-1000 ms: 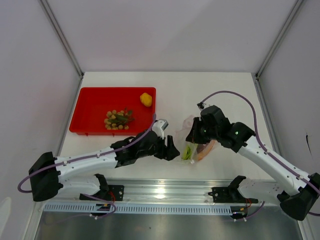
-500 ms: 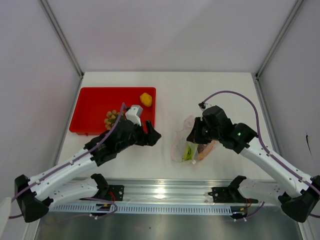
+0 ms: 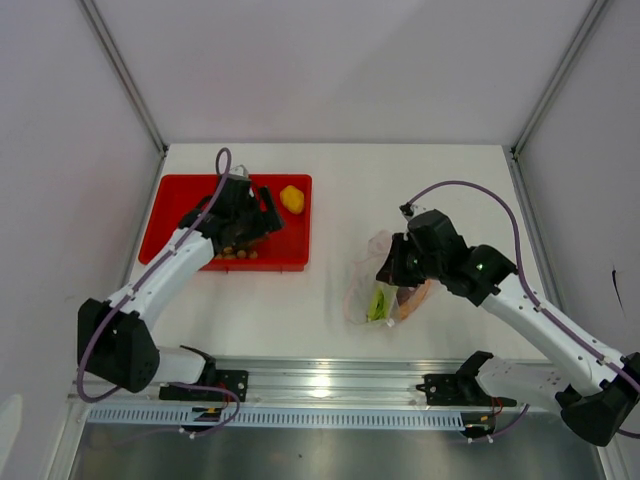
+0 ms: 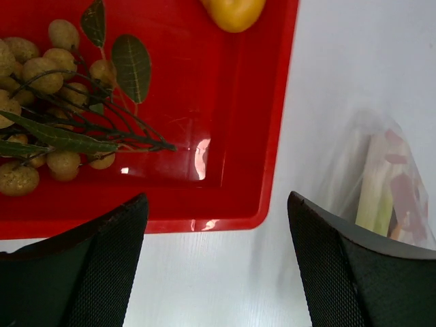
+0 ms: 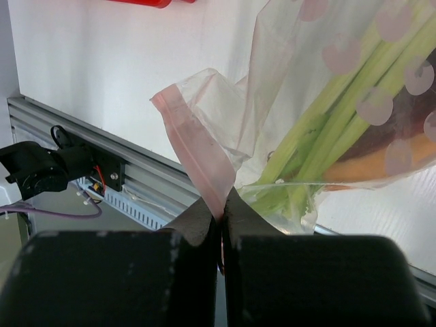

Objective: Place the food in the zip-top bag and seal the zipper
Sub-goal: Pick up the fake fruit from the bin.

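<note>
Your left gripper (image 4: 216, 211) hangs wide open, empty, over the red tray (image 4: 225, 102) beside the berries (image 4: 44, 71); your right gripper (image 5: 221, 216) is clamped on the bag (image 5: 293, 82)'s zipper (image 5: 194, 146).

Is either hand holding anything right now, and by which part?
The right hand pinches the zip-top bag by its zipper strip. The left hand, open above the red tray, holds nothing.

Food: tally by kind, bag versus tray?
Green stalk bundle, in bag: 1
Orange carrot-like piece, in bag: 1
Purple-brown sweet potato, in bag: 1
Yellow fruit, in tray: 1
Tan berry bunch, in tray: 1
Total: 5
</note>
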